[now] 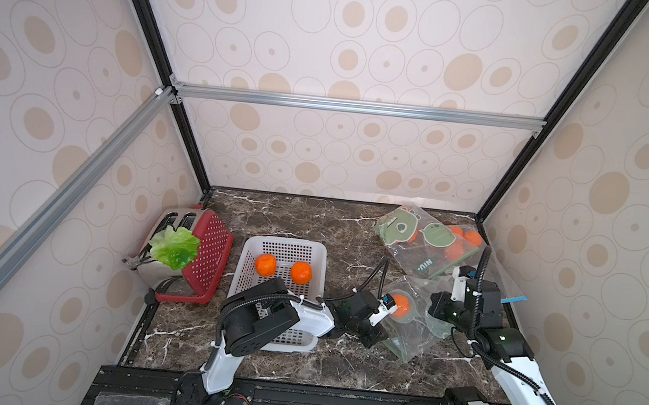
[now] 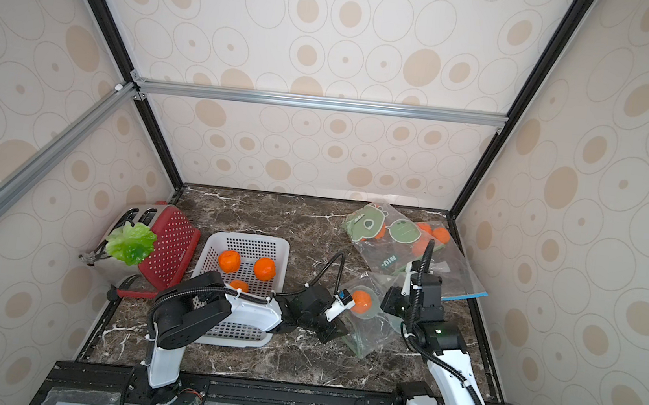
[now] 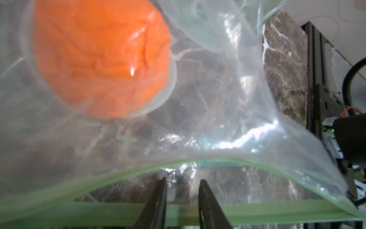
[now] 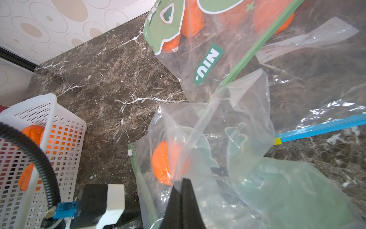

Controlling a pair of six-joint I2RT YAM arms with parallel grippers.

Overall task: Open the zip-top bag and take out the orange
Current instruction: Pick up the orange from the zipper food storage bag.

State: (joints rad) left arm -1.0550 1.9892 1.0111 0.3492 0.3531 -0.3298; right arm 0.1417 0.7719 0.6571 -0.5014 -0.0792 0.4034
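The right end effector (image 4: 183,179) is pinched closed on the clear film of the zip-top bag (image 4: 247,111) above the marble surface (image 4: 109,79). The left end effector (image 3: 182,179) stands narrowly parted, gripping nothing, at the bag's gaping mouth. The mouth faces it, with the green zip strip (image 3: 79,212) running crosswise, and the orange (image 3: 99,59) sits inside just beyond.

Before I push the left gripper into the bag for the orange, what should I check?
1. Mouth of the zip-top bag open: ok, its green lips stand apart.
2. Grip of the right gripper on the bag film: ok, shut on it.
3. The left gripper at the mouth, holding nothing: ok.
4. Its jaws wide enough for the orange: not ok, the gap looks narrower.
5. Film folds clear of the orange: cannot tell.
6. Room in the white basket: ok.
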